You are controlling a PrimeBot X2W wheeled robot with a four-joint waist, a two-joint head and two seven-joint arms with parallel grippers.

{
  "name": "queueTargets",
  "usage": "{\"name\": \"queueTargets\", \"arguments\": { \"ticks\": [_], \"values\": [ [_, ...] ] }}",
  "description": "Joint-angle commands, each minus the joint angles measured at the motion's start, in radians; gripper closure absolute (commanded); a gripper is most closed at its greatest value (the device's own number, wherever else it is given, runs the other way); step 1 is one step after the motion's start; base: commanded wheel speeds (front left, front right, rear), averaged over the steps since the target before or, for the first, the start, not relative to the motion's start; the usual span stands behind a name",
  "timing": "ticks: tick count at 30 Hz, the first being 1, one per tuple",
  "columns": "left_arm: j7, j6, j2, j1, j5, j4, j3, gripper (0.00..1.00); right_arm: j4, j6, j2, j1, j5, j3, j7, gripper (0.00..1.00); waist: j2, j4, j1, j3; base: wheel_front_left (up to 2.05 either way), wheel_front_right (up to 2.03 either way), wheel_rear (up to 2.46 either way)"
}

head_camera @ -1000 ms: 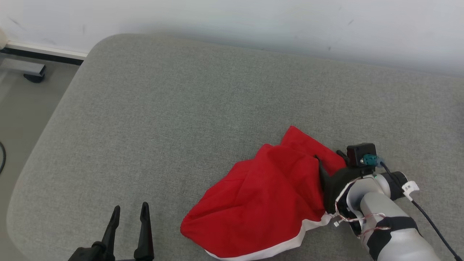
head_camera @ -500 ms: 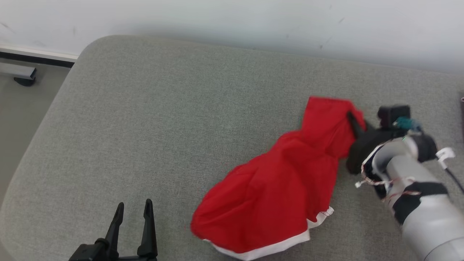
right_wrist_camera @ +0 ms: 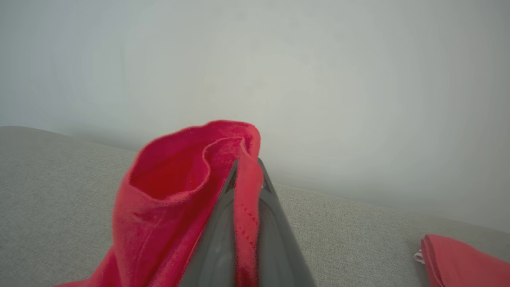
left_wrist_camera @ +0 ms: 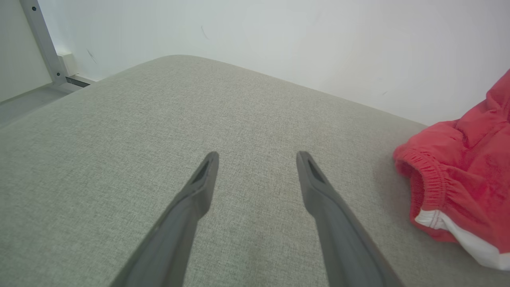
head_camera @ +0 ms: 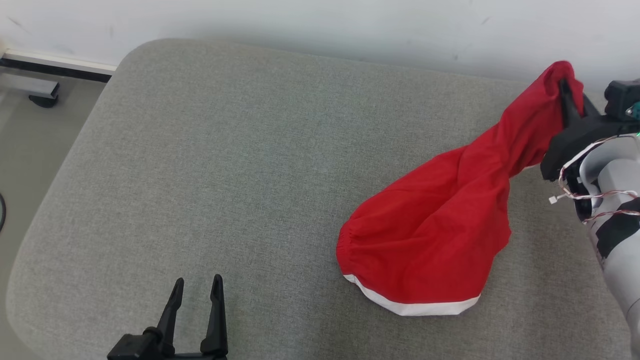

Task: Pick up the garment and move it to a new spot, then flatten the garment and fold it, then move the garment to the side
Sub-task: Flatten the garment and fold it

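Note:
The garment (head_camera: 450, 220) is red cloth with an elastic waistband and a white hem. It trails from the grey cushion (head_camera: 225, 150) up to the far right. My right gripper (head_camera: 567, 95) is shut on its upper end and holds that end off the surface. In the right wrist view a fold of the garment (right_wrist_camera: 179, 187) is pinched between the two dark fingers (right_wrist_camera: 271, 239) of the right gripper (right_wrist_camera: 247, 167). My left gripper (head_camera: 196, 295) stands open at the lower left, nothing in it. The left gripper (left_wrist_camera: 257, 157) hovers over bare cushion, the garment (left_wrist_camera: 462, 179) well to its right.
The cushion's rounded left edge (head_camera: 65, 170) drops to the floor, where a dark foot of a metal frame (head_camera: 42, 100) stands. A white wall (head_camera: 320, 25) runs along the back. Another folded red cloth (right_wrist_camera: 462, 259) lies on the cushion at the lower right of the right wrist view.
My right gripper has shut on the garment's end and carried it up and to the right. The garment has stretched out and slid right. The left gripper stayed put.

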Motion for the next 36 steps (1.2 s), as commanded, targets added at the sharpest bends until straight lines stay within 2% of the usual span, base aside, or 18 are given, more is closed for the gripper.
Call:
{"name": "queueTargets", "arguments": {
  "ticks": [1,7,16,21,31,36],
  "values": [
    [-0.003,0.001,-0.001,-0.010,-0.003,0.005,-0.003,0.00,0.017,-0.003,0.013,0.006,-0.017,-0.005,-0.005,0.00,-0.0001,0.002,0.0000,-0.003,0.00,0.00,0.00],
    [-0.003,0.004,-0.001,0.012,0.001,0.010,0.003,0.00,-0.064,-0.003,0.004,0.059,-0.067,-0.085,-0.005,0.00,-0.0001,-0.019,0.0000,-0.032,0.00,0.00,0.00],
    [-0.003,-0.006,-0.001,0.044,0.025,0.005,0.023,0.00,-0.294,-0.003,0.054,0.237,-0.138,-0.217,-0.005,0.00,-0.0001,-0.085,0.0000,-0.089,0.00,0.00,0.00],
    [-0.003,-0.009,-0.001,0.043,0.031,0.003,0.027,0.00,-0.455,-0.003,0.087,0.374,-0.126,-0.274,-0.005,0.00,-0.0001,-0.130,0.0000,-0.096,0.00,0.00,0.00],
    [-0.003,-0.021,-0.001,0.033,0.045,0.017,0.034,0.00,-0.765,-0.003,0.206,0.677,-0.118,-0.355,-0.004,0.00,-0.0001,-0.210,0.0000,-0.105,0.00,0.00,0.00],
    [-0.003,-0.026,-0.001,0.023,0.049,0.028,0.022,0.00,-0.870,-0.003,0.269,0.807,-0.116,-0.384,-0.004,0.00,-0.0001,-0.238,0.0000,-0.098,0.00,0.00,0.00]
  ]
}}
